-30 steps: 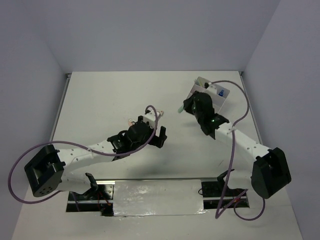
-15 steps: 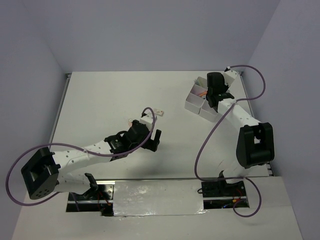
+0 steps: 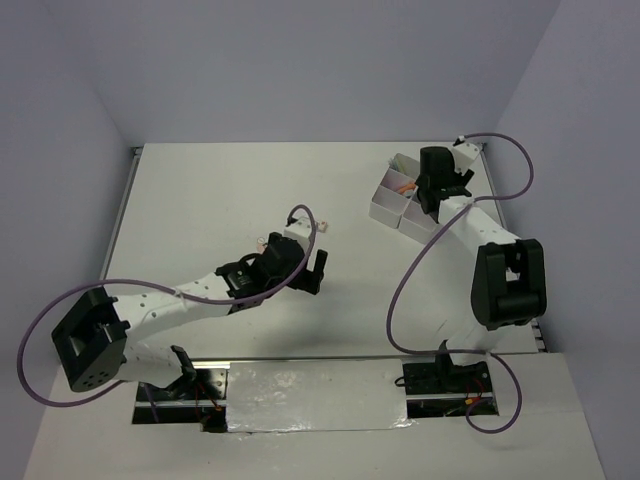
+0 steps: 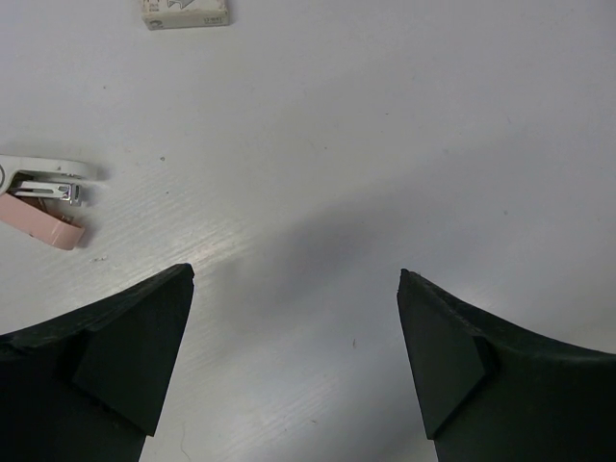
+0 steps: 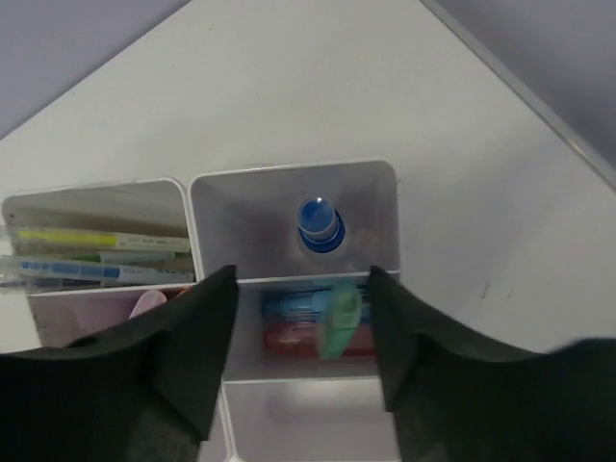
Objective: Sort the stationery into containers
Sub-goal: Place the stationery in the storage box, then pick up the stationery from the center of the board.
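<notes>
Hovering over the small white six-compartment plastic tray (image 5: pixel 252 217) at upper right of the overhead view, the right gripper (image 5: pixel 300 289) stands spread wide, pinching nothing, a mint-capped stubby marker (image 5: pixel 339 318) lying in the compartment beneath. The left gripper (image 4: pixel 295 279), likewise open and empty, hangs near what looks like a small pink-and-white stapler (image 4: pixel 38 197) at its view's left edge. Next, I judge, it must slide over, drop and close on that.

The tray (image 5: pixel 245 226) is plain white, holding a blue marker (image 5: pixel 319 224), a mint-green marker (image 5: pixel 343 313), a red marker (image 5: pixel 289 338) and yellow pens (image 5: pixel 96 238). On the white table (image 4: pixel 385 144) are a pink-and-white stapler (image 4: pixel 40 197) and a cream eraser (image 4: pixel 185 12) with grey print.
</notes>
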Motion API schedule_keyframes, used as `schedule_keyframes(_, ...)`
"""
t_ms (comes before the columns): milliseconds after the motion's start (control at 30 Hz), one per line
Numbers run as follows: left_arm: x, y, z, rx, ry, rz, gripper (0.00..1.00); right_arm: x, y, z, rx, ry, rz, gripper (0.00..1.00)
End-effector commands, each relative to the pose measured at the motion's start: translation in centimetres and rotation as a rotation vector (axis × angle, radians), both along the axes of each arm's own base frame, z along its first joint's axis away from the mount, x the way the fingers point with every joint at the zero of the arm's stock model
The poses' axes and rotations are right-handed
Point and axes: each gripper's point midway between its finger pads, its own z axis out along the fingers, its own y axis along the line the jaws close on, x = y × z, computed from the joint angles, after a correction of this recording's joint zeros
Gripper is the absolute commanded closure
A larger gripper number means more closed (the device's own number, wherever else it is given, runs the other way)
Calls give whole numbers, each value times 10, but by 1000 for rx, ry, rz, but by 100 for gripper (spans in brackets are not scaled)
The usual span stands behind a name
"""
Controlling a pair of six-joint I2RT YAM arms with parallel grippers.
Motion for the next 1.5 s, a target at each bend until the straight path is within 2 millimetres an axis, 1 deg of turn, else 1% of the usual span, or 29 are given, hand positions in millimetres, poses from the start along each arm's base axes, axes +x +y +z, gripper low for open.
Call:
schedule_keyframes(0,17,-2,13,-30,-20,49,1,4,-4,7,-3,-28,-5,31)
schedule_keyframes(33,21,-1,15,-32,-20,51,1,3,-2,6,4,-29,4,23)
schedule_keyframes(67,29,4,17,-41,-21,74,1,2,-1,11,9,-44,8,21)
schedule_keyframes(133,39,4,23,-74,-14,70,1,-1,1,13,26,-51,17,17)
schedule_keyframes(167,50,10,22,-80,-7,95,1,-3,7,19,46,-66,49,16)
schedule_keyframes(233,62,9,29,-95,-6,112,1,-6,17,28,80,-81,108,15)
schedule_keyframes(267,71,11,20,-75,15,135,1,-8,34,51,121,-143,199,15)
schedule_keyframes(300,82,6,31,-84,2,148,1,-16,44,48,129,-142,257,13)
schedule_keyframes(333,85,8,25,-55,27,167,1,-21,53,57,146,-167,308,12)
schedule_keyframes(367,95,10,8,-7,60,197,1,-31,63,75,160,-208,364,9)
schedule_keyframes(400,102,11,2,17,78,221,1,-39,80,74,184,-192,443,9)
schedule_keyframes(433,114,7,11,20,77,233,1,-47,88,77,195,-185,481,8)
schedule_keyframes(467,124,7,-7,56,108,238,1,-59,95,80,201,-178,524,7)
schedule_keyframes(500,137,2,1,50,89,237,1,-69,114,79,205,-160,619,7)
schedule_keyframes(533,144,2,-15,99,99,216,2,-80,119,87,210,-173,656,7)
schedule_keyframes(567,155,4,-16,100,98,220,3,-89,125,85,225,-164,688,6)
schedule_keyframes(600,165,-3,-8,73,100,201,3,-99,132,74,239,-145,732,6)
schedule_keyframes(633,174,4,-25,91,141,219,3,-112,140,86,255,-183,790,4)
schedule_keyframes(667,180,-1,-19,78,148,204,2,-120,142,75,268,-171,801,2)
schedule_keyframes(700,185,-3,-21,81,149,202,2,-125,144,76,274,-181,817,2)
schedule_keyframes(733,189,-4,-34,109,165,183,2,-135,145,84,280,-205,831,2)
schedule_keyframes(767,191,-6,-37,119,171,172,1,-139,145,84,287,-207,833,2)
schedule_keyframes(800,199,-11,-30,117,161,168,1,-143,146,87,291,-219,842,1)
schedule_keyframes(833,200,-11,-48,155,193,165,1,-149,147,94,295,-242,852,1)
schedule_keyframes(900,206,-13,-50,174,198,163,1,-156,150,97,307,-256,872,0)
schedule_keyframes(933,206,-15,-61,186,214,147,1,-161,151,99,310,-260,881,0)
schedule_keyframes(1133,202,-19,-77,177,238,127,1,-183,151,114,307,-318,907,0)
schedule_keyframes(1333,188,-26,-96,175,269,100,1,-192,152,124,306,-336,925,0)
schedule_keyframes(1467,187,-20,-109,228,284,124,5,-200,155,130,317,-359,949,0)
